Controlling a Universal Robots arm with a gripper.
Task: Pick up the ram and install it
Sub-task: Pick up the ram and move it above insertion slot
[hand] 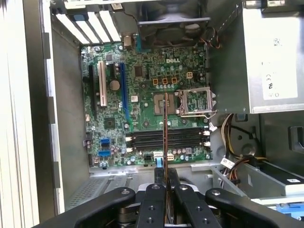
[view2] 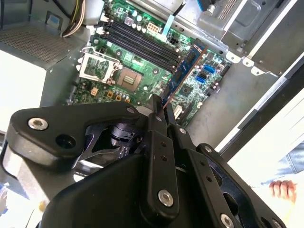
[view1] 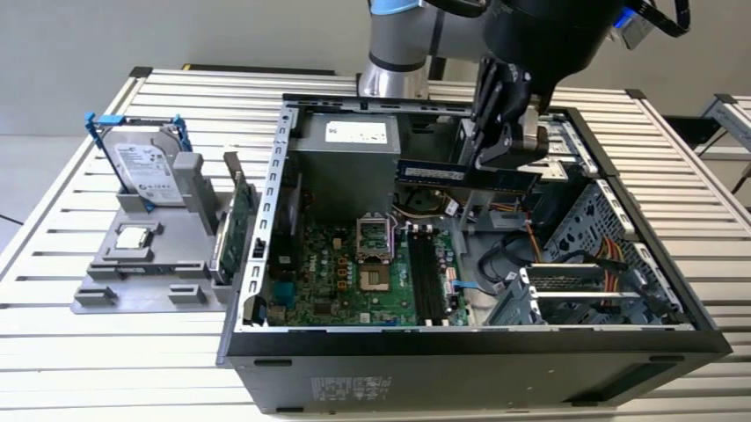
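Observation:
My gripper (view1: 507,160) hangs over the open computer case (view1: 470,352) and is shut on the ram (view1: 458,173), a narrow dark stick held level above the motherboard (view1: 340,272). The long black memory slots (view1: 428,277) lie below it, well apart from the stick. In the first wrist view the ram (hand: 165,137) runs edge-on as a thin line from my gripper (hand: 165,183) across the slots (hand: 142,139). The second wrist view shows the ram (view2: 185,69) slanting out of my gripper (view2: 164,111) over the board, with the slots (view2: 137,42) beyond.
A grey power supply (view1: 352,141) fills the case's back corner, and a drive cage with cables (view1: 586,264) is on the exterior view's right. Outside, a hard drive in a blue frame (view1: 147,171) and a green card (view1: 241,224) stand on a grey fixture (view1: 141,264). A person's hand (view2: 285,190) is nearby.

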